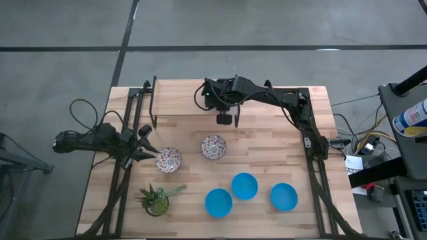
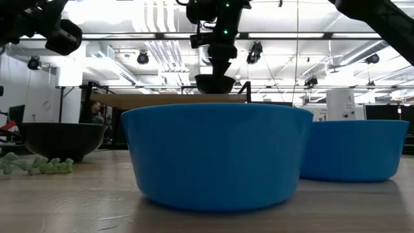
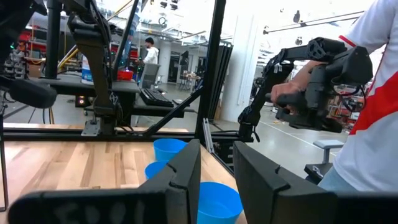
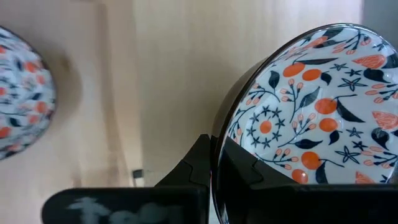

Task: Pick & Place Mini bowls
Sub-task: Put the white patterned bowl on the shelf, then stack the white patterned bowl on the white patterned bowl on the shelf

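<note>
My right gripper (image 1: pixel 225 120) is over the far middle of the table, shut on a patterned mini bowl (image 4: pixel 311 106), white inside with red and dark flowers and dark outside. The bowl is at the top of the raised wooden shelf. Two more patterned bowls (image 1: pixel 213 147) (image 1: pixel 169 160) stand on their bases on the wood, left of centre. Three blue bowls (image 1: pixel 245 186) (image 1: pixel 218 203) (image 1: pixel 284 197) stand near the front edge. My left gripper (image 1: pixel 143 143) waits at the table's left, open with nothing between its fingers (image 3: pixel 217 180). My right gripper pinches the patterned bowl's rim (image 4: pixel 219 146), one finger (image 4: pixel 189 168) on the dark outer wall and the other (image 4: pixel 245 167) inside. The fingers come slanting down from above. The bowl is below them, mouth up and about level, lifted clear of the table.
A small green potted plant (image 1: pixel 157 199) stands at the near left. Black frame rails (image 1: pixel 133 120) (image 1: pixel 313 147) run along both sides of the table. A person (image 3: pixel 367 124) stands beyond the table's edge in the left wrist view. A standing patterned bowl lies between the held bowl and the blue bowls.
</note>
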Motion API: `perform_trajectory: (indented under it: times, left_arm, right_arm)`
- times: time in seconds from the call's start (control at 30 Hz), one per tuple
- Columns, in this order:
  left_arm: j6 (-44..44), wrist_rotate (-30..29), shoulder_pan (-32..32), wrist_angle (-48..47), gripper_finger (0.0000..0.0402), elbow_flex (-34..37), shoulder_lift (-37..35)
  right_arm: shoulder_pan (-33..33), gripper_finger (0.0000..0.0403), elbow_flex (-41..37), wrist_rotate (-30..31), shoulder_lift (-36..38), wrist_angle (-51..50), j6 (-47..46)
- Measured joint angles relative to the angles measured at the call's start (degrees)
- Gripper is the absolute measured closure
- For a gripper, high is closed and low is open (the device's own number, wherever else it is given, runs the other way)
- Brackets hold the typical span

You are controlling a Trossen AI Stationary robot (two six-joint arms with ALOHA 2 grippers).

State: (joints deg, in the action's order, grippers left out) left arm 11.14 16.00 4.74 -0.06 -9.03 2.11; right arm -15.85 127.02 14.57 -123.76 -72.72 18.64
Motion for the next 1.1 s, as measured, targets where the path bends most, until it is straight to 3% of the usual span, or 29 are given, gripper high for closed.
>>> perform_trajectory:
  times: [0.13, 0.43, 0.8, 1.1]
  left_arm:
    - [0.0, 0.0, 0.0, 0.0, 0.0312, 0.0, 0.0]
    - [0.0, 0.0, 0.0, 0.0, 0.0312, 0.0, 0.0]
    - [0.0, 0.0, 0.0, 0.0, 0.0312, 0.0, 0.0]
    - [0.0, 0.0, 0.0, 0.0, 0.0312, 0.0, 0.0]
  right_arm:
    - [-0.1, 0.039, 0.0, -2.6, 0.0, 0.5, -0.4]
    - [-0.1, 0.0385, -0.3, -2.5, 0.0, 1.3, -0.5]
    - [0.2, 0.0299, -0.3, -1.0, 0.0, 1.5, -1.1]
    - [1.0, 0.0266, -0.3, -0.9, 2.5, 1.5, -2.4]
